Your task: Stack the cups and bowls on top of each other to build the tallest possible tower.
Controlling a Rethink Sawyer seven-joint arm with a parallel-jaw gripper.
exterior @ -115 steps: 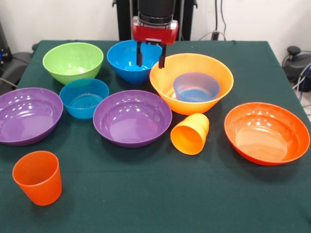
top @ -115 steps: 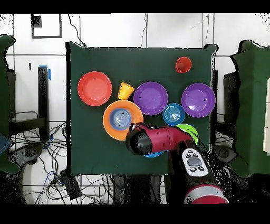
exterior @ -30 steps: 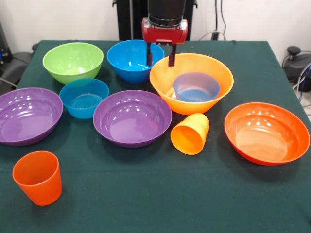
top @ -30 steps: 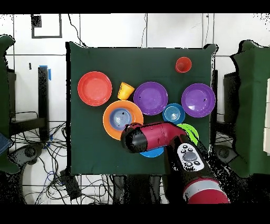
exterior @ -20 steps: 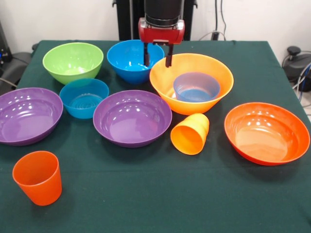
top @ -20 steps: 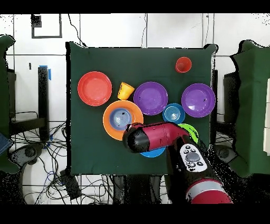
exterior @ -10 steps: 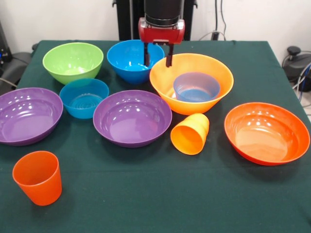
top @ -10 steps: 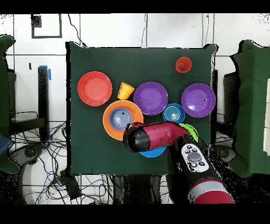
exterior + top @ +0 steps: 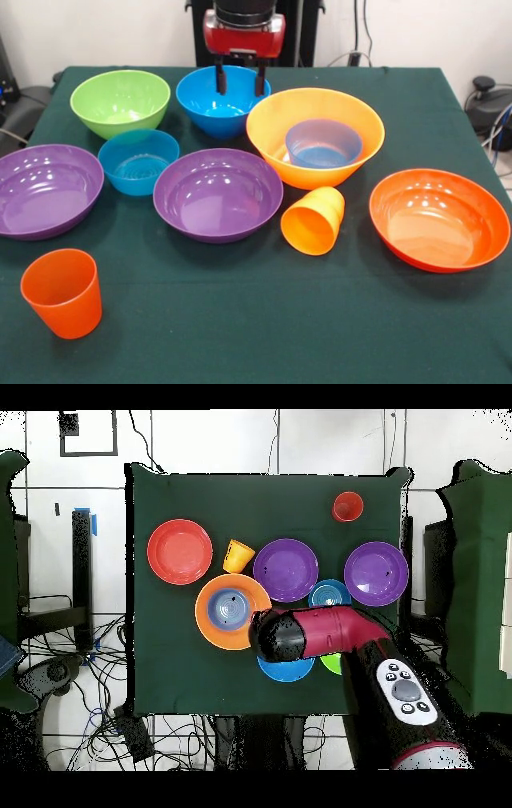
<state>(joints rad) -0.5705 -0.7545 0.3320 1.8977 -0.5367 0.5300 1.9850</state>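
Note:
My gripper [image 9: 240, 82] hangs open and empty over the medium blue bowl [image 9: 210, 108], its fingers just above the bowl's inside. To the right stands the large yellow-orange bowl [image 9: 352, 120] with a small translucent blue bowl [image 9: 323, 142] in it. In front of it the yellow-orange cup [image 9: 314, 220] lies on its side. The red-orange cup [image 9: 62, 292] stands upright at the near left. In the overhead view the arm [image 9: 325, 632] covers part of the blue bowl [image 9: 285, 670] and most of the green bowl [image 9: 331, 665].
A lime green bowl [image 9: 120, 102], another small translucent blue bowl [image 9: 138, 162] and two purple bowls [image 9: 46, 190] [image 9: 218, 194] fill the left and middle. The wide red-orange bowl [image 9: 438, 218] sits at the right. The green tablecloth [image 9: 256, 320] is bare along the front.
The gripper has moved left and a little higher in the front view, from the gap between the blue and yellow-orange bowls to above the blue bowl. Bowls and cups have not moved.

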